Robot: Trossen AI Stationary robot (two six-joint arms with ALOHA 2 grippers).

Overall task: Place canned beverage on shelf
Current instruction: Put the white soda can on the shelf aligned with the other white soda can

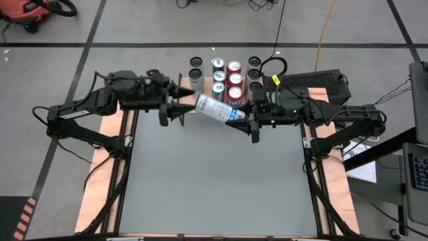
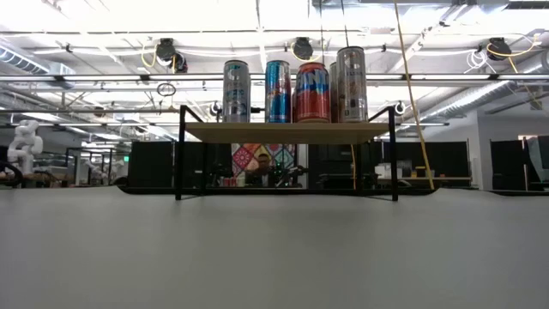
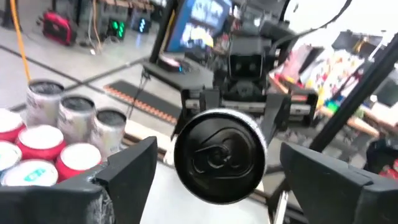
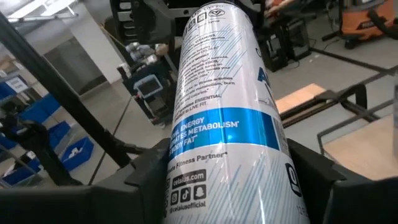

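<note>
- While the two arms meet over the far middle of the table (image 1: 214,187), a white-and-blue can (image 1: 218,109) lies slanted between them, lifted off the surface just in front of the shelf (image 2: 287,131).
- The right end effector (image 1: 249,120) pinches the can at its lower end; in the right wrist view its dark fingers (image 4: 149,171) press against both sides of the can's body.
- The left end effector (image 1: 179,106) sits at the can's other end with its fingers (image 3: 127,168) spread wide, clear of the can on both sides; the left wrist view looks straight at the can's dark top.
- On the shelf stand rows of cans (image 1: 227,77), red, blue and silver, packed side by side; from the low view three of them line the front edge of the wooden top.
- The held can points at an angle toward the left arm, its top end near the shelf's front left corner.
</note>
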